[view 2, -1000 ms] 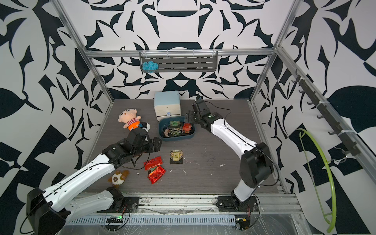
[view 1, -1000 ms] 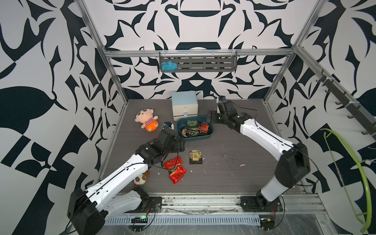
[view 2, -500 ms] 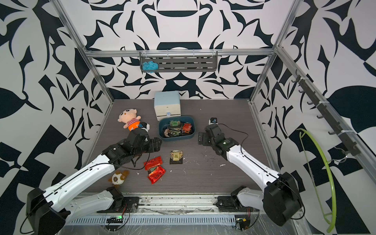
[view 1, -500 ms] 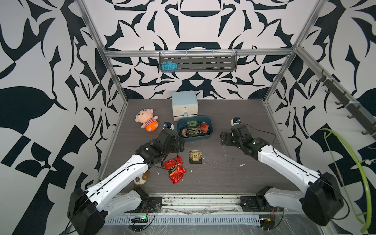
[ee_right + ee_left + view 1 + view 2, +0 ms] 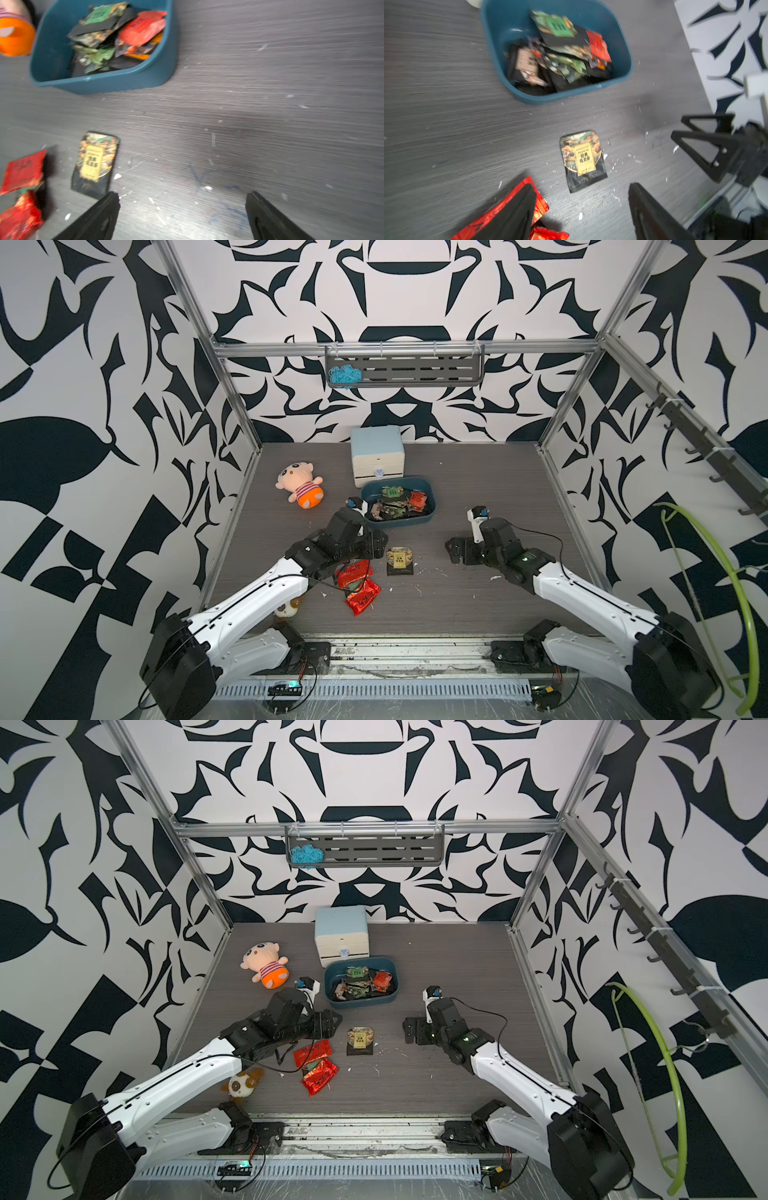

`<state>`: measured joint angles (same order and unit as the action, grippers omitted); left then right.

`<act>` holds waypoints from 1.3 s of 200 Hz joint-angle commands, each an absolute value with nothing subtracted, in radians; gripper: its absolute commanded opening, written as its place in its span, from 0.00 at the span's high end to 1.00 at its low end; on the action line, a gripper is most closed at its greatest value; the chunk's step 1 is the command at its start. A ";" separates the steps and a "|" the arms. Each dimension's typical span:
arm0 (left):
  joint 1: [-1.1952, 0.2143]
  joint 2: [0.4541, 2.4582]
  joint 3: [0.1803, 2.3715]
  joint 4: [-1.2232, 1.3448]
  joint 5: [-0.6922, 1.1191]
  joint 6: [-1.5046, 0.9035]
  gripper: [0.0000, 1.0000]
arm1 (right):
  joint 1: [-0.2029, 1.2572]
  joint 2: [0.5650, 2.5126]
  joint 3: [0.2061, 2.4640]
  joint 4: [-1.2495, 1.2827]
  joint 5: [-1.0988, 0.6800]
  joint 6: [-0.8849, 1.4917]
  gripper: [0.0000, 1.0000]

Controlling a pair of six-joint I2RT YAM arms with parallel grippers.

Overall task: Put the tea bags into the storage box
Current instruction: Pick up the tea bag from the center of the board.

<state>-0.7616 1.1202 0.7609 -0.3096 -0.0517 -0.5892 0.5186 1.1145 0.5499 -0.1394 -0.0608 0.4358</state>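
Tea bags (image 5: 560,60) in storage box (image 5: 500,27) | left end effector (image 5: 581,187), right end effector (image 5: 182,194) agape, empty | sachet (image 5: 582,158) text: clearest in left-wrist

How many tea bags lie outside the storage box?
3: the yellow-label sachet alone mid-table, the far red sachet left of it, the near red sachet beside that. A greenish piece between them may be a fourth.

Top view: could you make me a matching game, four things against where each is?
1. dark teal-blue plastic storage box
2. dark patterned sachet with a yellow label
3. pink plush doll in orange shorts
4. fuzzy light-blue ball

a. in the grey wall shelf
b. flat on the grey table, next to red foil sachets
c. holding a heap of tea bags
d. lying face up, away from all sachets

Pairs: 1-c, 2-b, 3-d, 4-a.
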 commanded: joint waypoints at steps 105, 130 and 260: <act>-0.894 1.472 0.891 -0.373 0.061 -0.563 0.82 | 0.676 1.509 0.716 0.046 -0.285 0.424 0.45; -0.876 1.518 0.910 -0.386 0.076 -0.578 0.83 | 0.693 1.541 0.736 0.045 -0.287 0.425 0.47; -0.847 1.710 0.975 -0.487 0.106 -0.601 0.92 | 0.698 1.634 0.783 0.021 -0.323 0.448 0.54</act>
